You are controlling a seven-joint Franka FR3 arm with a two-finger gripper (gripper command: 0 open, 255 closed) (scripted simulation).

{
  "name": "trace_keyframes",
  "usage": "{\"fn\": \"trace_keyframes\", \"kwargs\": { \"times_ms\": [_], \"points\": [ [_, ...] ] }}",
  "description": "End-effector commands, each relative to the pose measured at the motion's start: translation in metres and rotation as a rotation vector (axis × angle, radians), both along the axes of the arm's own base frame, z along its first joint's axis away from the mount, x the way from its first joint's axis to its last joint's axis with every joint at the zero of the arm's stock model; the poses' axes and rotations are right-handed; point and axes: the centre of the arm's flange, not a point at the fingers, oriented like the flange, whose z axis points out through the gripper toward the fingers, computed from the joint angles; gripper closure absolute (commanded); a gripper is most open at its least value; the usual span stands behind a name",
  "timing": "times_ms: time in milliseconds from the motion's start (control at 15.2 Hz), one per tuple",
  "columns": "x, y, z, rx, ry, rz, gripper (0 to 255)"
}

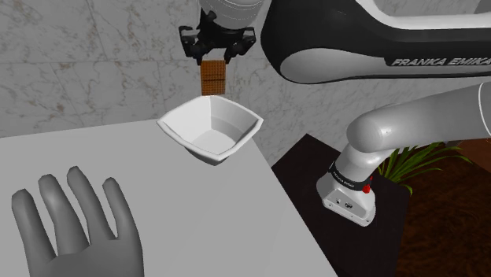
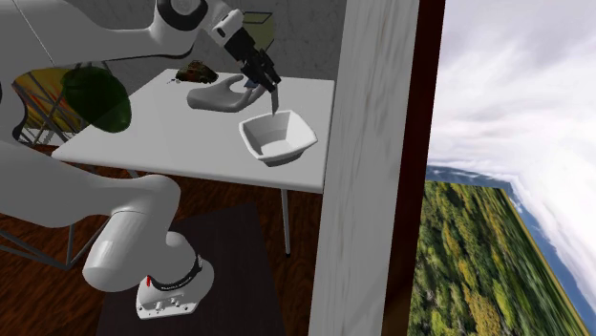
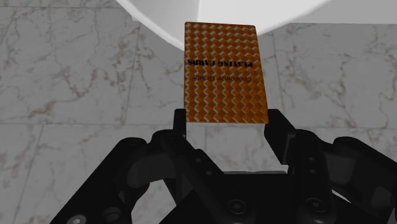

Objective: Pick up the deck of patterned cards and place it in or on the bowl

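An orange patterned deck of cards hangs upright just above the far rim of a white square bowl. My black gripper is shut on the deck's upper end. In the wrist view the deck stands clasped between my fingers, with the bowl's white rim beyond it. In the second exterior view my gripper holds the deck over the bowl near the table's corner.
The bowl rests on a white table by its right edge. A grey hand-shaped object lies at the near left. A marble wall rises behind. A leafy plant stands by the stand.
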Motion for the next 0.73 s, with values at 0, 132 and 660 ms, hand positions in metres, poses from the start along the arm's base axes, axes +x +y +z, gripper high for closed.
{"fn": "trace_keyframes", "kwargs": {
  "times_ms": [0, 132, 660],
  "points": [
    [0.0, -0.001, -0.012, 0.0, 0.0, 0.0, 255],
    [0.0, -0.001, -0.023, 0.0, 0.0, 0.0, 255],
    [0.0, -0.001, -0.065, 0.0, 0.0, 0.0, 255]
  ]
}}
